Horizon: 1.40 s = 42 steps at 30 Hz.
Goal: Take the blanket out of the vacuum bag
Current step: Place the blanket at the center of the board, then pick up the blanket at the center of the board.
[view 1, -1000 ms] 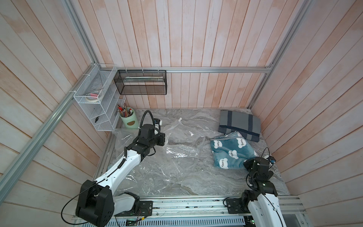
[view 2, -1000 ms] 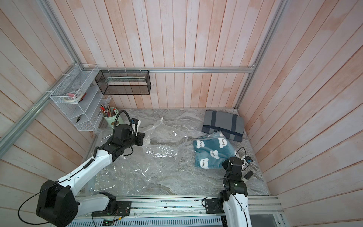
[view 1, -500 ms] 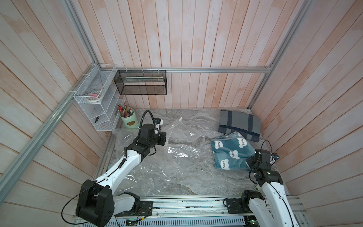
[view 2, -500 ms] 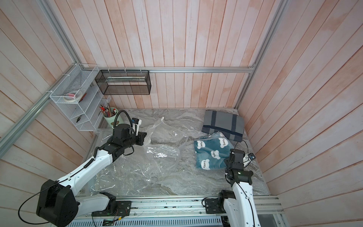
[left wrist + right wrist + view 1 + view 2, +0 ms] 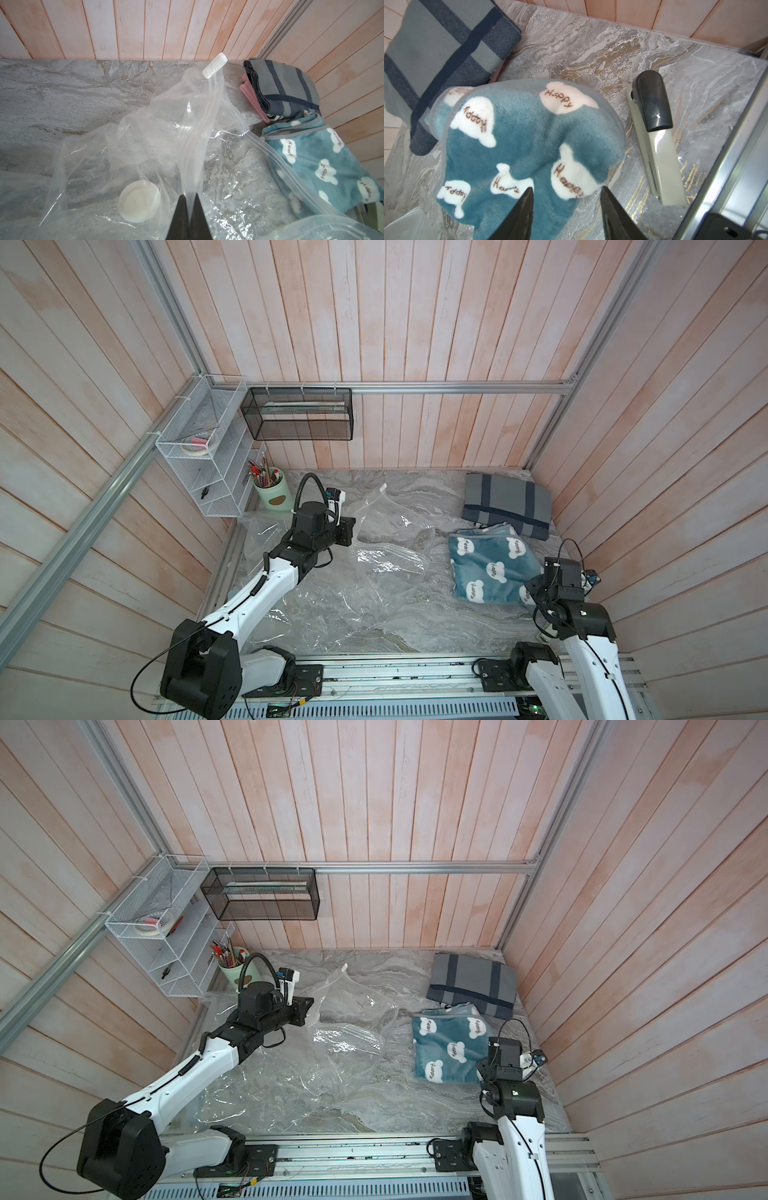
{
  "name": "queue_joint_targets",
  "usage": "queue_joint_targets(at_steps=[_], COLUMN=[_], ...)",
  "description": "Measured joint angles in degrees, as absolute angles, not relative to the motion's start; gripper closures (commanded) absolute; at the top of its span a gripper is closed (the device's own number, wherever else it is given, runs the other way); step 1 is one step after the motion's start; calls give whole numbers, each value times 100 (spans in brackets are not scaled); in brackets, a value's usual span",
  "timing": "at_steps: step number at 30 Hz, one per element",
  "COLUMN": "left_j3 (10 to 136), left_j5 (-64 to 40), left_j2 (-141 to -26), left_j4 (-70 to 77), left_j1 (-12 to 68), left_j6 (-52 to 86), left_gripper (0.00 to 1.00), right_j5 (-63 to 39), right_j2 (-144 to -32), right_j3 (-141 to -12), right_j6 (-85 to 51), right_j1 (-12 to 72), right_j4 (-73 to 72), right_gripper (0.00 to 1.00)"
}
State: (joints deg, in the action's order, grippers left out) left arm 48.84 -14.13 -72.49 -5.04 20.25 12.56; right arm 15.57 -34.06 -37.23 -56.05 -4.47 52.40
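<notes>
Pinching the vacuum bag is the left tool; right tool gapes above the blanket.

At the left gripper tips: thin clear plastic of the vacuum bag, glossy, crinkled. Beside those tips, matt white plastic valve cap. Ahead of the right gripper: plush fleece blanket; beyond it, coarse woven folded cloth; alongside, glossy plastic stapler on smooth marble-look tabletop.
</notes>
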Motion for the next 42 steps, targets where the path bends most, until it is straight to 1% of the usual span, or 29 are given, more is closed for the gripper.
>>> queue_joint_targets(at_steps=[2,4,7,9,12,15,17,20,27,33,42], left_j3=[4880,4880,4877,4877,4869,4840,4840,4840,4840,4840,4775], left_j5=[-1457,-1459,-1452,-1448,-1433,-1409,-1378,-1302,-1253,-1258,-1155], left_j2=[-7249,-7247,-7225,-7181,-7094,-7035,-7017,-6982,-6921,-6930,-6834], left_j4=[-504,-502,-517,-528,-561,-587,-652,-751,-821,-845,-943], left_j1=[2025,2025,2025,2025,2025,2025,2025,2025,2023,2023,2003], left_j6=[1297,1315,1317,1317,1317,1315,1315,1306,1221,1201,1157], left_gripper=[100,100,100,100,100,100,100,100,100,100,100], right_j5=[1422,1345,1424,1588,1811,1970,2038,2104,2237,2211,2340], right_j2=[-3507,-3734,-4338,-5022,-6252,-7481,-8088,-8549,-8661,-9129,-9708], right_j3=[-3739,-3841,-4244,-4724,-5494,-6038,-6176,-6106,-5655,-5214,-5282], right_j6=[-5555,-5489,-5371,-5203,-4912,-4639,-4554,-4488,-4491,-4491,-4344], right_j1=[-351,-47,873,1691,2547,3116,3321,3413,3404,3404,3293], right_j4=[5155,5009,4672,4386,4001,3660,3551,3514,3389,3055,2674], right_gripper=[42,39,34,32,24,20,20,20,19,19,18])
